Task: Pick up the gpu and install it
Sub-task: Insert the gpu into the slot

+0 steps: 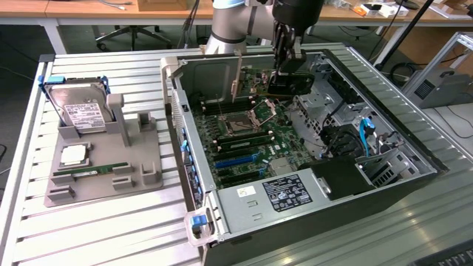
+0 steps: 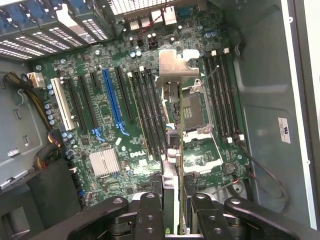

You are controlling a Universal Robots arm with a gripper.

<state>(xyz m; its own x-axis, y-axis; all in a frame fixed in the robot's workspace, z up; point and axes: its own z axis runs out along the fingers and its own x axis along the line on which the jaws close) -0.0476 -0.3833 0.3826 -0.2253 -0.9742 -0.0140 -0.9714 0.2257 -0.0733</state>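
The gpu (image 2: 176, 150) is a thin card seen edge-on in the wrist view, with its silvery metal bracket (image 2: 177, 67) at the far end. My gripper (image 2: 175, 220) is shut on it, one black finger pressing on each side. In the exterior view the gripper (image 1: 287, 80) is inside the open computer case (image 1: 221, 221) near its back end. The gpu (image 1: 251, 83) hangs there above the motherboard (image 1: 244, 138), its bracket strip (image 1: 238, 77) standing upright. The card hovers over the cpu socket (image 2: 197, 112) and the memory slots beside it, apart from the board.
A long blue slot (image 2: 112, 102) and black and white expansion slots lie to one side of the card. On the exterior view's left, a grey holder (image 1: 103, 166) carries a hard drive (image 1: 77, 108), a square chip (image 1: 74, 155) and a green memory stick (image 1: 92, 172). Cables and drive bays (image 1: 355, 144) crowd the case's right side.
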